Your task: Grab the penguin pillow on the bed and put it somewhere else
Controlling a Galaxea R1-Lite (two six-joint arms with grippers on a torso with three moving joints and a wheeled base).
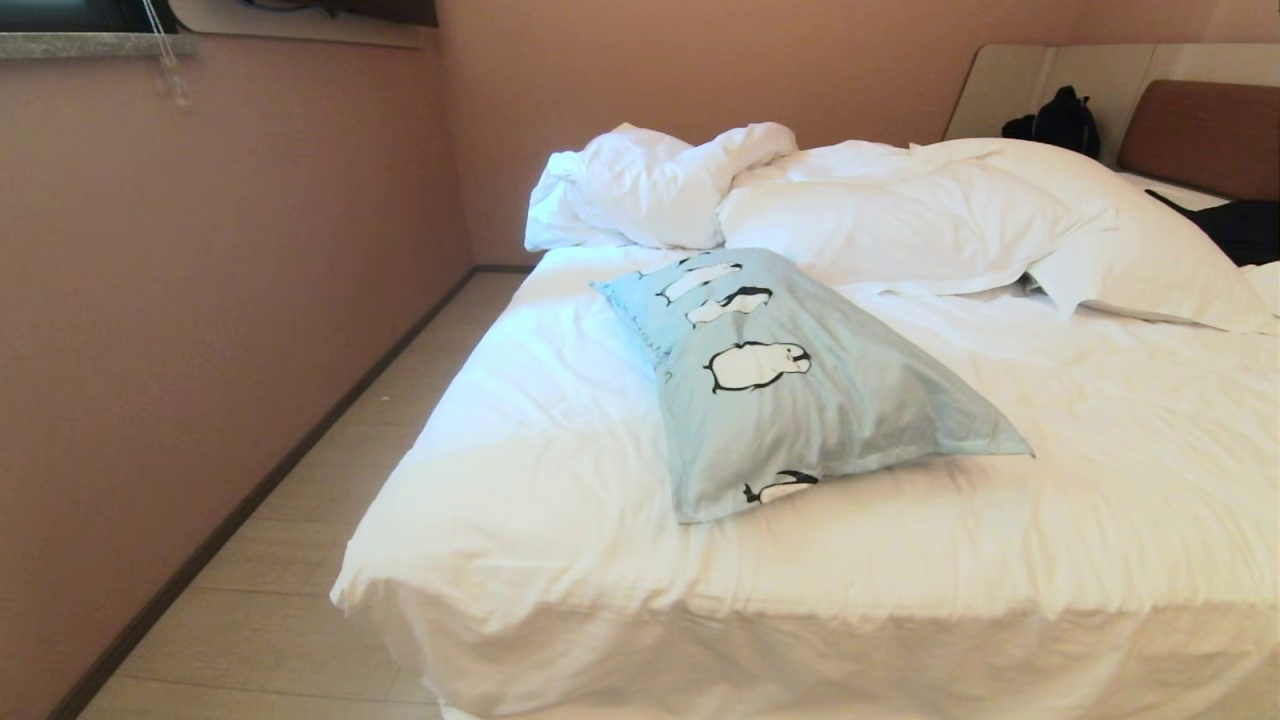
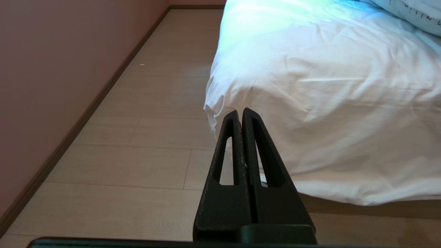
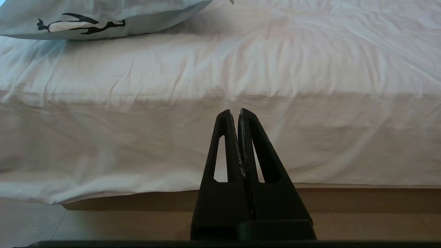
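Approach stage, by my assessment: nothing is grasped and neither arm shows in the head view. Penguin pillow (image 1: 800, 400) lies flat on top of the bed (image 1: 520, 520), towards the foot edge and nearer the robot's left-hand corner than the right, with its nearest corner close to that edge and its far end pointing at the rumpled white duvet (image 1: 660, 185). Left gripper (image 2: 240, 112) is clenched with its jaws pressed together, empty, and sits low before the left foot corner of the bed, over the pale wooden floor (image 2: 137, 165) beside the wall. Right gripper (image 3: 238, 112) is likewise clenched and empty, facing the hanging sheet at the foot of the bed, below the level of the mattress top; the pillow's near edge appears above it and to one side in that view. The next move, as I judge it, calls for one arm to rise above the mattress edge, part its jaws, and reach in to pinch a corner or fold of the soft case. Writing: dark cursive marks show on the pillow case in the left wrist view, too small to read; no brand or label is legible elsewhere. Dark bag (image 1: 1065, 122) rests by the headboard (image 1: 1210, 140), well apart from the pillow.
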